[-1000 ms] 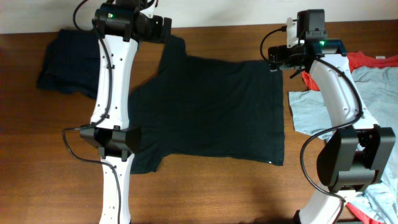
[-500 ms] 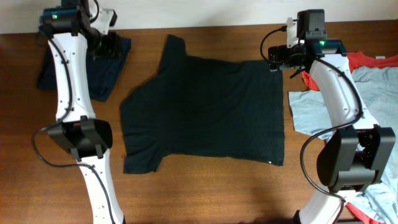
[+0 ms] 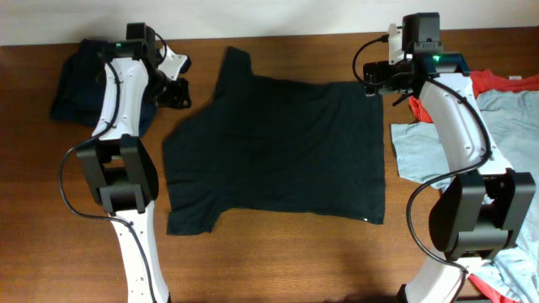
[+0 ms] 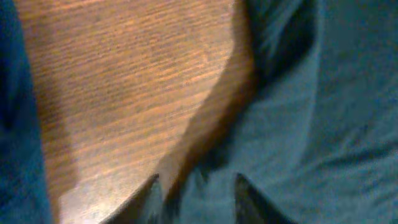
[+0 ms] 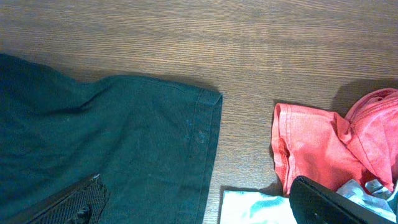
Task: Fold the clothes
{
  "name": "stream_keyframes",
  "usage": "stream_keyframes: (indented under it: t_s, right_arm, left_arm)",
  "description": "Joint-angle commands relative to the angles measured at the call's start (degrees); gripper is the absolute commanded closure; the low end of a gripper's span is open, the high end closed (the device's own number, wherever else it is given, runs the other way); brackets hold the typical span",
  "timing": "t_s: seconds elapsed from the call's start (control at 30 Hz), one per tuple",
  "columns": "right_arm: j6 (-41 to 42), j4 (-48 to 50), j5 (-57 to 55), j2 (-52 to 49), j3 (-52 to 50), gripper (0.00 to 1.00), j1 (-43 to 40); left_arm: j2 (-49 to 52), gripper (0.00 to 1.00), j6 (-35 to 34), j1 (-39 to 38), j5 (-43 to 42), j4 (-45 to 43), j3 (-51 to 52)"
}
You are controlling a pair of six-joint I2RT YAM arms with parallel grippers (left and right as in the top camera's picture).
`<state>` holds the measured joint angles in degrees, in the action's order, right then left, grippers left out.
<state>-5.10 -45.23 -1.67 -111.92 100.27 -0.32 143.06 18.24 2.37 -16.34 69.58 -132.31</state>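
The black T-shirt lies flat in the middle of the table, with its small white label at the lower right corner. My left gripper hovers at the shirt's left shoulder edge. In the blurred left wrist view its gripper has the fingers partly apart over dark cloth and wood, holding nothing that I can see. My right gripper stands wide open over the shirt's top right corner, and between its fingers there is nothing.
A dark navy shirt is bunched at the far left. A red-orange shirt and a light blue-grey one lie at the right, close to the right arm. Bare wood runs along the front.
The left arm has swung from the navy pile at the far left back to the black shirt's left shoulder. Its fingers stand narrower than a second ago. The right arm has not moved.
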Motion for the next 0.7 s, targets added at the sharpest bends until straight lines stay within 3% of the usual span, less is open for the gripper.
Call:
stream_keyframes:
  t_s: [0.0,0.13,0.27,0.67]
  right_arm:
    - [0.26,-0.04,-0.13,-0.09,0.02,0.01,0.26]
    - [0.26,-0.04,-0.13,-0.09,0.02,0.01,0.26]
    - [0.26,-0.04,-0.13,-0.09,0.02,0.01,0.26]
    - [0.26,-0.04,-0.13,-0.09,0.02,0.01,0.26]
  left_arm:
    - [0.42,0.54,0.7,0.28,-1.53,-2.01,2.1]
    - [0.39,0.52,0.68,0.24,-1.53,-4.44,2.54]
    - [0.42,0.58,0.7,0.0,-1.51,-5.9,2.54]
    - [0.44,0.62,0.72,-0.55,-1.51,-10.43,7.23]
